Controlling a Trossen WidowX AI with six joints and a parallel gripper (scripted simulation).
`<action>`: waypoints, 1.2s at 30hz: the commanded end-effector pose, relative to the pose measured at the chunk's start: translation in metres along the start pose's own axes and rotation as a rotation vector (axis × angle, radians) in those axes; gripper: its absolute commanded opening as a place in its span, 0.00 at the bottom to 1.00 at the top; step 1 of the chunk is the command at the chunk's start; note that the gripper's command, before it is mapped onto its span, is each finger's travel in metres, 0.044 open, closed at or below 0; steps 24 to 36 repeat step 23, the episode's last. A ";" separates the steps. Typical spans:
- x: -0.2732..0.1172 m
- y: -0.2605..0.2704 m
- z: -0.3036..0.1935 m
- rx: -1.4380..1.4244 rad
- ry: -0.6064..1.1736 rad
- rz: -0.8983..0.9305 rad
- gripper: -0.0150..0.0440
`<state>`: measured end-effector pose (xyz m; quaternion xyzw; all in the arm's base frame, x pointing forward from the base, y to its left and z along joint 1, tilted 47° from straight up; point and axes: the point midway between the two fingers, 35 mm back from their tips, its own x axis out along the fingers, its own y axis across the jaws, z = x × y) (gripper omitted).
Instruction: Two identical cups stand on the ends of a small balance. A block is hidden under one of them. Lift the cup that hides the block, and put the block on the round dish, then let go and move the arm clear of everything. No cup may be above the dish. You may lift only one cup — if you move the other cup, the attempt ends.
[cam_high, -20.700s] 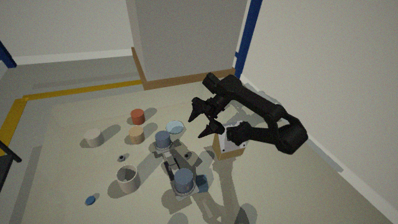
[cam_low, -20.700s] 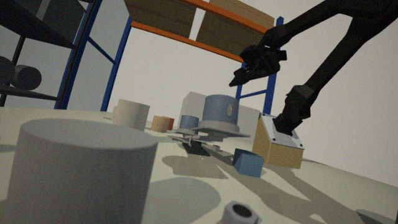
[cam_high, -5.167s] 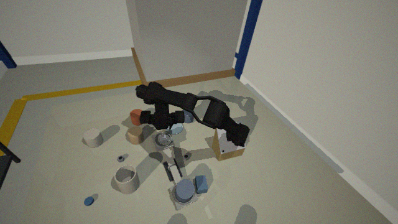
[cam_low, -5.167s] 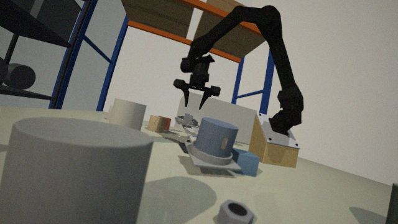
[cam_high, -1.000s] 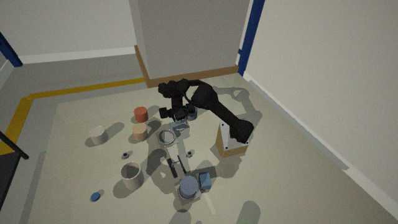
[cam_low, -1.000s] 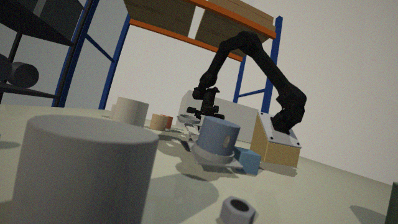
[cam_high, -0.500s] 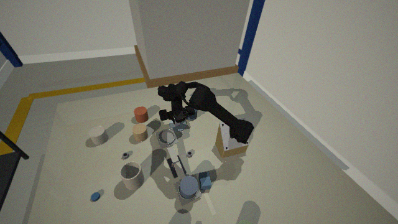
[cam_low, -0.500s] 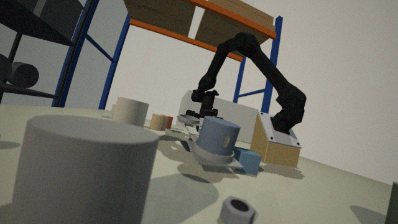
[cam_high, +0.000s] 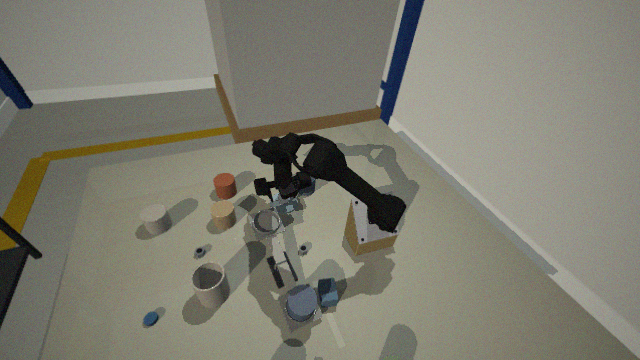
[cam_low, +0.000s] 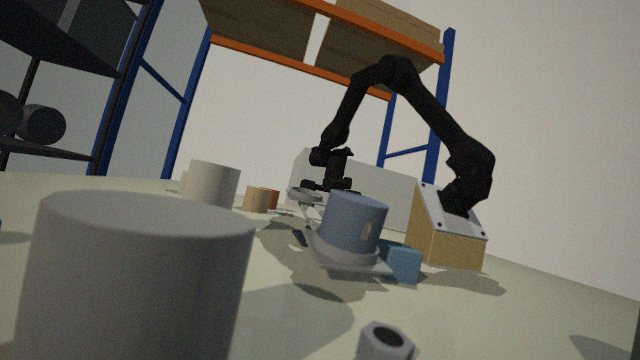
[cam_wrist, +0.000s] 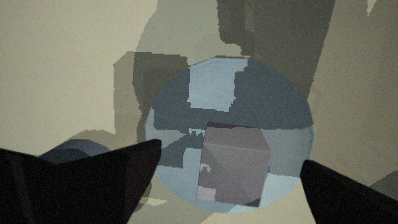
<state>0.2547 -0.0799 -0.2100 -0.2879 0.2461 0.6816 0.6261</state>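
My gripper (cam_high: 284, 196) (cam_wrist: 230, 157) is open, low over the round light-blue dish (cam_wrist: 212, 85), its fingers apart on either side. The grey-mauve block (cam_wrist: 235, 165) rests on the dish between the fingers, touching neither in the wrist view. One blue cup (cam_high: 302, 301) (cam_low: 352, 220) stands on the near end of the balance (cam_low: 345, 265). The far end's ring (cam_high: 266, 234) holds no cup. The other blue cup (cam_high: 310, 187) (cam_wrist: 75, 150) stands off the balance, beside the dish, partly hidden behind the gripper. No cup is above the dish.
A blue box (cam_high: 328, 292) (cam_low: 406, 262) sits beside the near cup. An orange cylinder (cam_high: 225, 186), a tan cylinder (cam_high: 223, 216), a white cylinder (cam_high: 156, 220) and a hollow grey cup (cam_high: 211, 290) stand to the left. Small nuts (cam_high: 200, 252) (cam_high: 303, 249) lie near the balance.
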 end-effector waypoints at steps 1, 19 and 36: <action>-0.007 -0.005 -0.004 0.019 0.017 -0.027 1.00; -0.092 0.004 -0.002 0.018 -0.001 -0.006 1.00; -0.102 0.005 -0.002 0.021 0.000 -0.009 1.00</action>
